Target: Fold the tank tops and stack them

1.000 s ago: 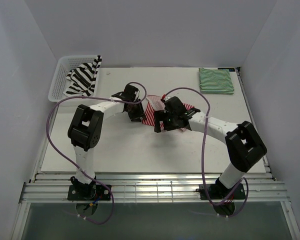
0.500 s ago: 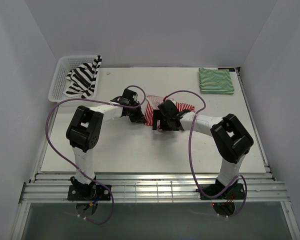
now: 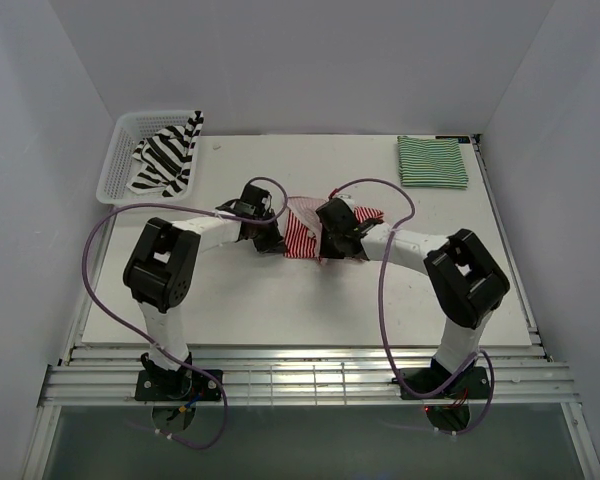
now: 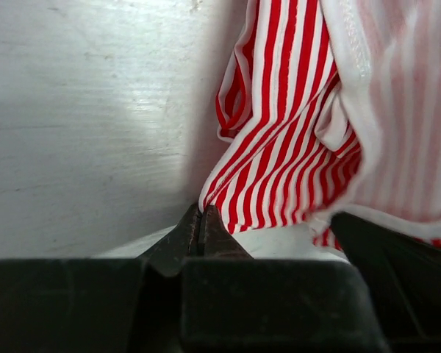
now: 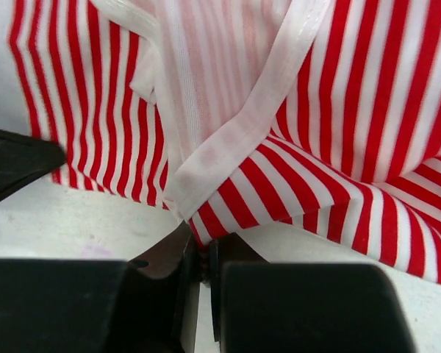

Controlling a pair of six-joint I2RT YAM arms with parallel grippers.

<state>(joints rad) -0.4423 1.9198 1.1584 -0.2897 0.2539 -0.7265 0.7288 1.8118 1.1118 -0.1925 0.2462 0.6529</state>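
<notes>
Straight to the red-and-white tank top [image 3: 300, 232]: lying rumpled on the surface [image 3: 280, 300], right of the white mesh basket [image 3: 113, 160] and nearer the arm bases than it.

Big change inside the last second! Gaping wide over the cloth a moment ago, now snapped tight: left jaws first, right jaws only just now. Left jaws pressed flat together on a low corner of the red stripes. Right jaws all but closed on the hem, right at the white binding. Cloth caught in both, going by the wrist views. Left arm [image 3: 195, 235] and right arm [image 3: 410, 245] still over it too.

Meaning for the job? Looks like the grab before a fold: two pinch points along one edge, ready to lift and lay over. Nothing folded on this one yet.

Now the count. Three tank tops in all:
- One red-and-white, in the grip.
- One green-and-white tank top [image 3: 432, 162], already a neat flat square, far right of the basket and about level with it.
- One black-and-white tank top [image 3: 165, 158], draped over the basket's own rim, unfolded.

One folded, two to go, no stack yet. One basket. Two arms, two sets of jaws, both busy.
</notes>
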